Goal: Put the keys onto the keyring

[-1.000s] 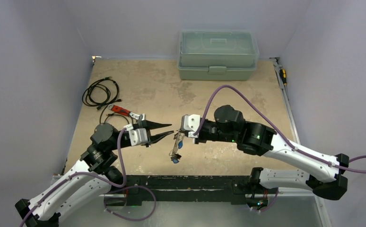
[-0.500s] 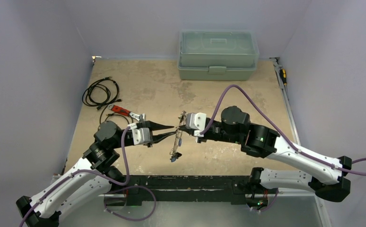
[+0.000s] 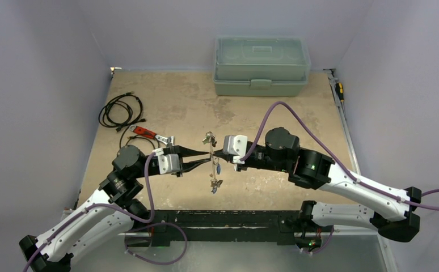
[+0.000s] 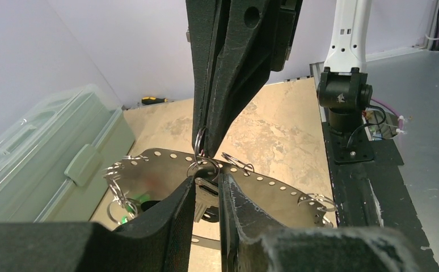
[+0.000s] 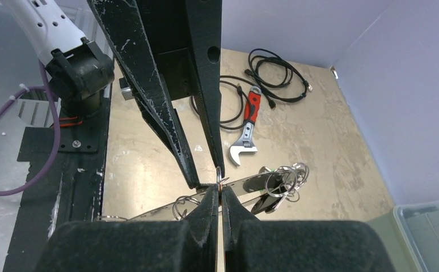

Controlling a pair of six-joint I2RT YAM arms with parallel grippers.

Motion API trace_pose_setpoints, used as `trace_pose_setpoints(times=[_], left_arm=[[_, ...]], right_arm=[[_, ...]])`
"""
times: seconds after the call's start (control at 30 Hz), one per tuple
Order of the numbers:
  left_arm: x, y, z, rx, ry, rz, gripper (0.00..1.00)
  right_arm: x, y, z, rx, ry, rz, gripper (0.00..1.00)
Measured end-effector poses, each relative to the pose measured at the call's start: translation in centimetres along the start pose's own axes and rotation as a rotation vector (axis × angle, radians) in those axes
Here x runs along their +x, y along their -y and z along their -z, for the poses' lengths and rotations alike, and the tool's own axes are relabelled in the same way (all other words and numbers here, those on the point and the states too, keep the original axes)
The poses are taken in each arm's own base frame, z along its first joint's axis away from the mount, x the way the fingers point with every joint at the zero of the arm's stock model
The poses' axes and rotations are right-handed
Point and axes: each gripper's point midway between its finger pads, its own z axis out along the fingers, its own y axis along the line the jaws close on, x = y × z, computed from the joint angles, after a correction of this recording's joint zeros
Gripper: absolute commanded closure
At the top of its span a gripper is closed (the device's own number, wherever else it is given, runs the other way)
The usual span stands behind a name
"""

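Keyring point(image 4: 265, 185): clamped in my right gripper point(image 5: 219, 192), held aloft for threading.
Left gripper point(image 3: 207, 155): fingers flank one key point(image 4: 203, 199); whether I grip it is unclear.

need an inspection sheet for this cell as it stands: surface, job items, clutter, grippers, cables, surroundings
Surface: tan table, stained and worn.
Job's things: keyring, a holed metal band, held off the table; keys hang from its small rings.
Clutter: red-handled wrench; closed green toolbox; screwdriver at the right edge.
Grippers: left gripper part open around one of the keys, grip unclear; right gripper shut on the keyring.
Cables: coiled black cable far left; purple cables along the arms.
Surroundings: plain grey walls; nothing else seen.
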Motion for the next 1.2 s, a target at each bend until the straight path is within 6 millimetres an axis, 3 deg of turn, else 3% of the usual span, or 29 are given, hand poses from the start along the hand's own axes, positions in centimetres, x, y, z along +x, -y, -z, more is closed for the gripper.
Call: trace_pose_setpoints(times=[1.07,1.2], left_arm=[[0.0,0.3,0.1,0.013,0.001,0.009,0.82],[-0.1,0.3,0.1,0.009,0.001,0.007,0.77]], right_arm=[[-0.4,-1.4,-0.9,-0.022,0.155,-0.069,1.00],[-0.6,-1.3,-0.9,-0.013,0.176,-0.084,1.00]])
